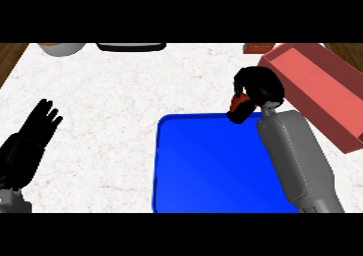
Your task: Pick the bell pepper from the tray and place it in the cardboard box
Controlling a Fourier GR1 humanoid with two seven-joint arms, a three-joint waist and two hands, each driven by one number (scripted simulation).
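A: Right hand (256,90)?
B: Over the far right corner of the blue tray (206,165), fingers curled round a red thing — the bell pepper (241,104). Only a bit of the pepper shows beneath the fingers.
A: Off the tray or resting on it?
B: Cannot tell; it sits at the tray's far edge, just beside the near wall of the cardboard box (324,95).
A: Box position?
B: Reddish, open-topped, right of the tray, angled away.
A: Left hand (32,130)?
B: Far left, fingers straight, holding nothing — resting over the white counter (103,100).
A: Anything else?
B: A grey bowl (62,48) and a dark dish (131,47) at the far edge, both cut off.
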